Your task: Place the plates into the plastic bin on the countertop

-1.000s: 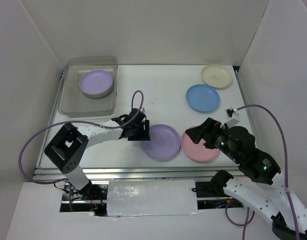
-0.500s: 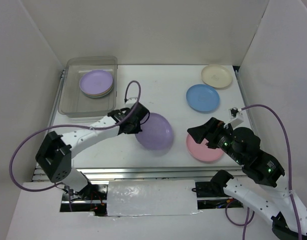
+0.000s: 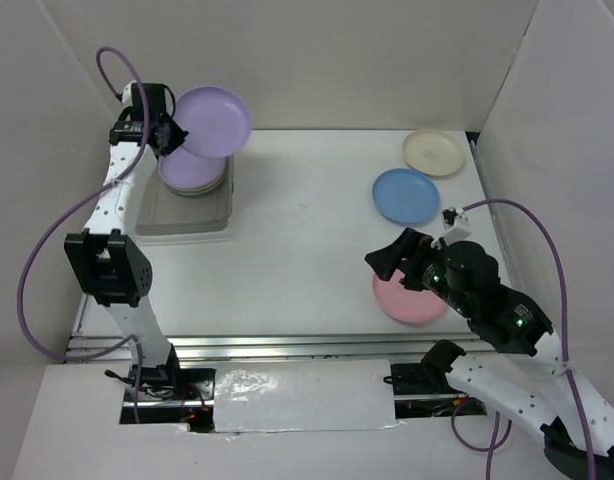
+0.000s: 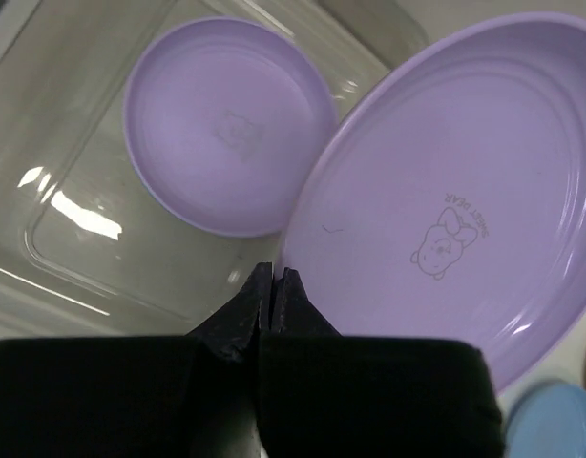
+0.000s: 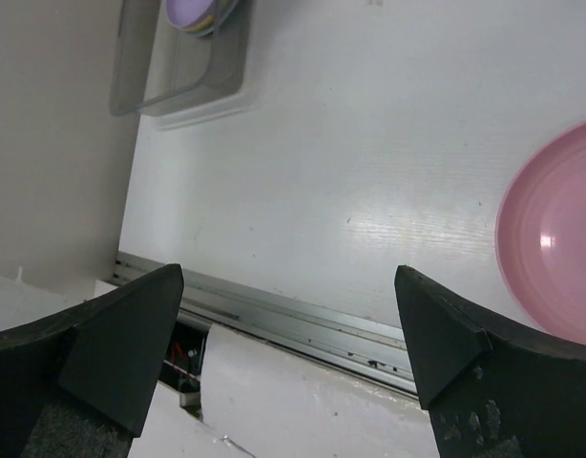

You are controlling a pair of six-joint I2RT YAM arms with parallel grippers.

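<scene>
Since half a second ago, the left arm has been swung from the middle of the countertop [image 3: 307, 210] up to the far left corner, and the lilac plate [image 3: 215, 118] has been carried with it. The right arm has barely shifted.

The left gripper [image 3: 167, 135] is closed tight on the near rim of the lilac plate, with its jaws pinched together over the edge. The plate is held in the air, tilted, above the far right part of the bin [image 3: 183, 222]. In the left wrist view, the stack [image 4: 226, 124] already in the bin is seen topped by a second lilac plate. It lies just left of the held plate and below it, and the clear bin floor is seen under the gripper.

The coming move is judged to turn on this offset. The bin lies below the held plate and slightly to the near left, so lowering with a small leftward shift is called for before release.

The right gripper [image 3: 392, 255] is spread wide and holds nothing. It is poised over the left edge of the pink plate [image 3: 412, 300] at the near right. A blue plate [image 3: 405, 195] and a cream plate [image 3: 433, 152] are left at the far right, all three nearer the right arm.
</scene>
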